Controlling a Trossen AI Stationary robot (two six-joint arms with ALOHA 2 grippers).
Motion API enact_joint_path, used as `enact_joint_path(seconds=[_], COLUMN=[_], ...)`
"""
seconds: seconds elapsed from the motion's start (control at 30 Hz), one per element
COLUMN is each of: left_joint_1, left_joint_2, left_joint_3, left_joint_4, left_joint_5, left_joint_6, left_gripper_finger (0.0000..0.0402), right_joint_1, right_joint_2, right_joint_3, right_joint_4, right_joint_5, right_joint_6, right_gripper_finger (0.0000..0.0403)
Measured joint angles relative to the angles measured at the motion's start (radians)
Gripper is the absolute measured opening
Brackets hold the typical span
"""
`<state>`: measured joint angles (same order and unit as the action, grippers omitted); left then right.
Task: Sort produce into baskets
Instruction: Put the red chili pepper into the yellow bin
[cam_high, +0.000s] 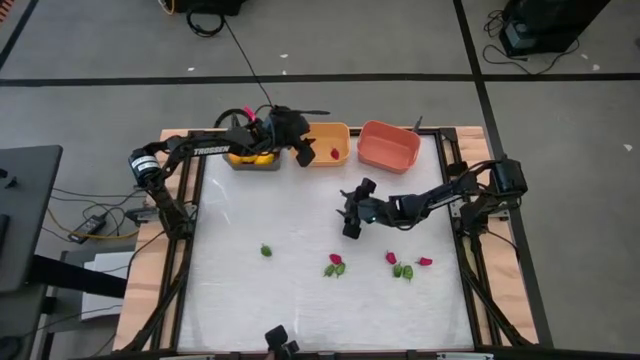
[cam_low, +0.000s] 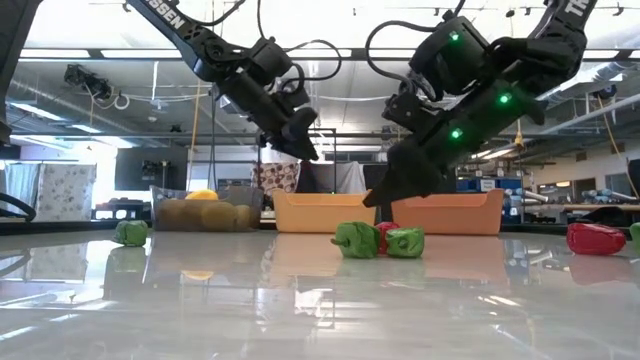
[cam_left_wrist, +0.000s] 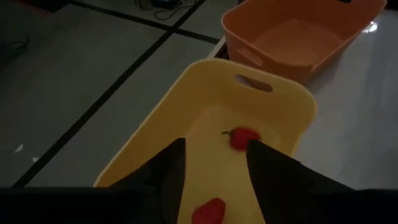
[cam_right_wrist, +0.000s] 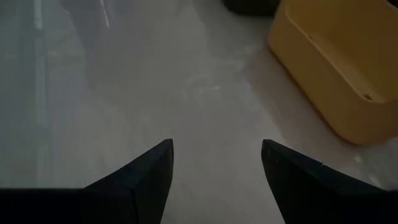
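My left gripper (cam_high: 301, 152) hangs open and empty over the orange basket (cam_high: 327, 143). Its wrist view shows two red pieces (cam_left_wrist: 244, 137) (cam_left_wrist: 208, 213) lying on the floor of the orange basket (cam_left_wrist: 280, 106), below the left gripper (cam_left_wrist: 214, 146). The dark grey basket (cam_high: 255, 160) at the far left holds yellow fruits (cam_low: 203, 197). The salmon-red basket (cam_high: 388, 146) stands at the far right. My right gripper (cam_high: 350, 218) is open and empty above bare table at mid-right; its wrist view (cam_right_wrist: 214, 149) shows only table between the fingers. Green pieces (cam_high: 266, 250) (cam_high: 403, 270) and red pieces (cam_high: 391, 258) (cam_high: 425, 261) lie on the table.
The three baskets stand in a row along the table's far edge. A red and two green pieces (cam_high: 335, 266) lie together near the middle front. The loose produce lies in a band toward the near edge, nearer than my right gripper (cam_low: 385, 192). A small dark camera (cam_high: 280, 340) sits at the near edge.
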<state>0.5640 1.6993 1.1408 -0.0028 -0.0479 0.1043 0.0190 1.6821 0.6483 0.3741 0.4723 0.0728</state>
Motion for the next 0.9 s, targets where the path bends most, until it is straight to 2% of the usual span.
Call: enact_joint_path(seconds=[0.33, 0.53, 0.77, 0.9], left_joint_1=[-0.038, -0.062, -0.062, -0.08], left_joint_2=[0.0, 0.0, 0.0, 0.0], left_joint_3=[0.0, 0.0, 0.0, 0.0], left_joint_4=[-0.077, -0.026, 0.015, -0.026], left_joint_5=[-0.002, -0.002, -0.001, 0.06], left_joint_6=[0.001, 0.028, 0.048, 0.049], left_gripper_finger=[0.0177, 0.0177, 0.0177, 0.0177], right_joint_1=[-0.024, -0.026, -0.034, -0.025], right_joint_2=[0.0, 0.0, 0.0, 0.0], right_joint_3=[0.0, 0.0, 0.0, 0.0], right_joint_4=[0.11, 0.112, 0.107, 0.087], right_joint_5=[-0.002, -0.002, -0.003, -0.013], right_joint_6=[-0.093, -0.066, 0.088, 0.093], right_gripper_finger=[0.0254, 0.0254, 0.0254, 0.0254])
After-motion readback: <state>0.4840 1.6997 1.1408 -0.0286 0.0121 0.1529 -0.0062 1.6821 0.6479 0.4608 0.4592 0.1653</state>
